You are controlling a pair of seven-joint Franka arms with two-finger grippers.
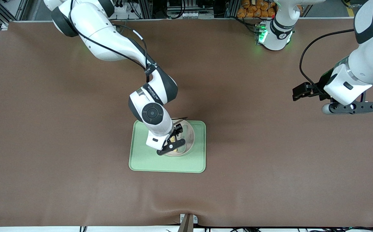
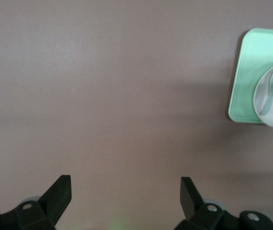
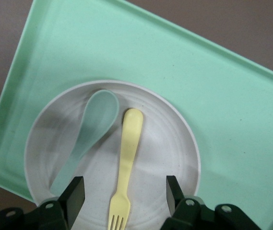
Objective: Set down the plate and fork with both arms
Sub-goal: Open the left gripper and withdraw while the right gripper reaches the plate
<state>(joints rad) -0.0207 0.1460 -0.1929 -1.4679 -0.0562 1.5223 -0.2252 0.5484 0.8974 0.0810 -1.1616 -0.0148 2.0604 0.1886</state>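
A round, shallow, pale beige-pink plate (image 3: pixel 165 143) lies on a rectangular light-green tray (image 1: pixel 141 159), which sits on the brown table (image 1: pixel 44 129) about midway between the two arms' ends and nearer the front camera than both bases. The plate rests in the part of the tray farther from the front camera, toward the left arm's end. Inside the plate a small yellow fork (image 3: pixel 125 167) lies flat, and a grey-green spoon (image 3: pixel 86 136) lies just beside it, the two close to parallel and not touching.

The right gripper (image 3: pixel 125 194) hangs directly over the plate, its two black fingers (image 3: pixel 74 194) spread apart, one on each side of the fork with clear gaps, grasping nothing. In the front view the right arm's wrist hides much of the plate.

The left arm waits toward its own end of the table. The left gripper (image 2: pixel 125 196) hangs over bare brown table, well apart from the tray, its fingers (image 2: pixel 59 191) spread wide and empty.
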